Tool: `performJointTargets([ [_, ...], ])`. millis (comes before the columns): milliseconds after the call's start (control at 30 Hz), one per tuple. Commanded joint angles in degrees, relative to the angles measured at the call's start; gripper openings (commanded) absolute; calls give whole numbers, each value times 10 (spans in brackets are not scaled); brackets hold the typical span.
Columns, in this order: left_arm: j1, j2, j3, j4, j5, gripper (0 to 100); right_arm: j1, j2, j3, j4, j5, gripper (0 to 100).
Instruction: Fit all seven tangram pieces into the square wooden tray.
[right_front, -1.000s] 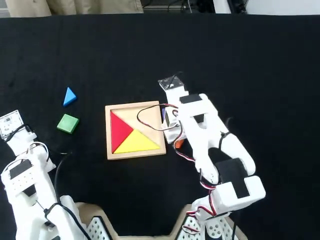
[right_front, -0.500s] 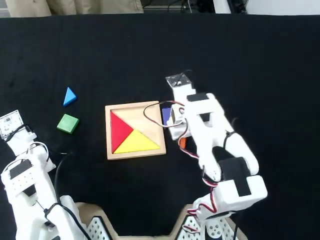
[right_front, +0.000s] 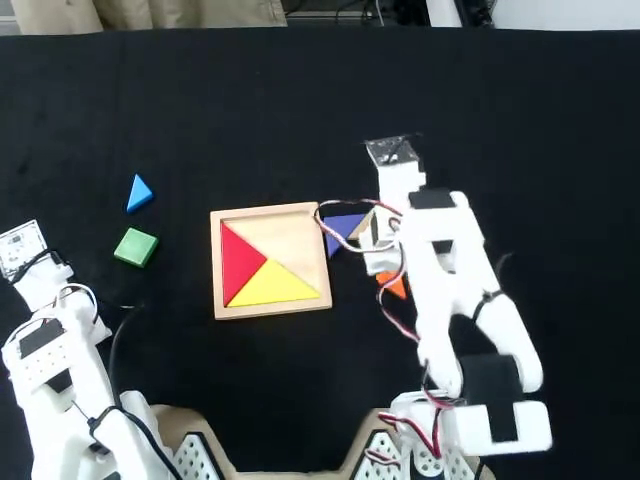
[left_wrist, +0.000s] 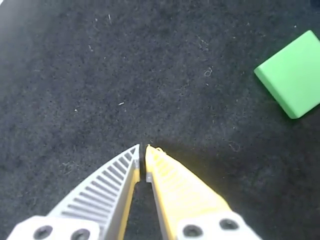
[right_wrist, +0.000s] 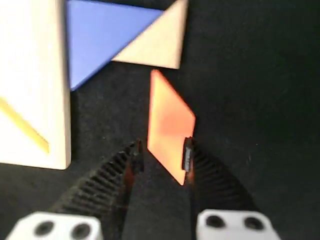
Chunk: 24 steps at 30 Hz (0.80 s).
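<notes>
— What shapes and materials are seen?
— A square pale-wood tray (right_front: 296, 240) is laid on black cloth (right_front: 200, 100); a red triangle (right_front: 238, 262) and a yellow triangle (right_front: 272, 288) are seated inside. Outside it, nearby, a smooth orange parallelogram (right_wrist: 170, 125) lies under the part-open right gripper (right_wrist: 161, 152).
— And from the left wrist?
— The left gripper (left_wrist: 142, 150) is shown closed, empty, near a green square (left_wrist: 292, 75).
</notes>
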Motion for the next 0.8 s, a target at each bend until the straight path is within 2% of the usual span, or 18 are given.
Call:
performJointTargets([
  [0, 8, -10, 1, -9, -7, 30, -21, -17, 1, -16, -2, 136],
  [167, 8, -11, 1, -9, -7, 30, -21, 44, -23, -14, -59, 228],
  [433, 8, -11, 1, -10, -7, 30, -11, 133, -72, -23, -58, 217],
  [633, 8, -11, 1, -10, -7, 30, -11, 144, -101, -24, -58, 86],
  [767, 8, -11, 1, -10, -7, 30, -11, 144, -102, -34, -58, 49],
])
